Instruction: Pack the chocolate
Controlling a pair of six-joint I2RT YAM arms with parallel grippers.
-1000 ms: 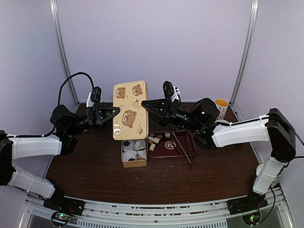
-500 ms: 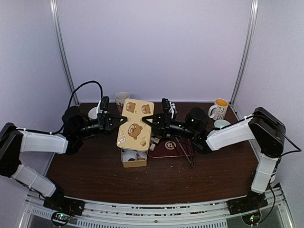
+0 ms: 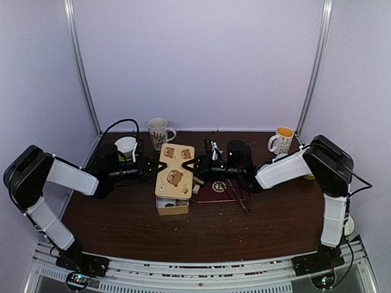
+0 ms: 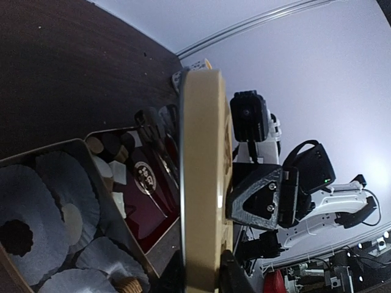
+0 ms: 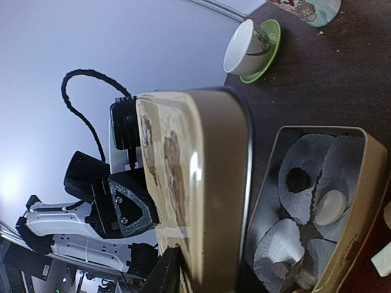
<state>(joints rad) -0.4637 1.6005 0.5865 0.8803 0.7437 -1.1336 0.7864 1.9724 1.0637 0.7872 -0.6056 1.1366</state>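
L gripper (image 3: pixel 148 169) & R gripper (image 3: pixel 187 166) each pinch 1 side of the cream bear-print tin lid (image 3: pixel 174 171), just above the open tan tin box (image 3: pixel 173 209); chocolate pieces (image 4: pixel 116 173) on dark-red tray (image 4: pixel 144 211).

1. One bear-print tin lid (image 3: pixel 175 171).
2. One tin (image 3: pixel 173 210), near the middle of the tabletop (image 3: pixel 256 232).
3. At least four white pleated paper cups (image 4: pixel 36 189) inside the tin.
4. Two mugs at the tabletop's far edge: patterned mug (image 3: pixel 159 132), yellow-lined mug (image 3: pixel 281 141).
5. One white cup (image 5: pixel 244 46) on one green saucer (image 5: pixel 272 36), toward the far left corner.
6. One dark red tray (image 4: pixel 149 213).
7. One pair of metal tongs (image 3: pixel 243 204).
8. Chocolate (image 5: pixel 330 207): at least two pieces in the paper cups, one dark, one pale; more at the tray's left end, too hidden to count.
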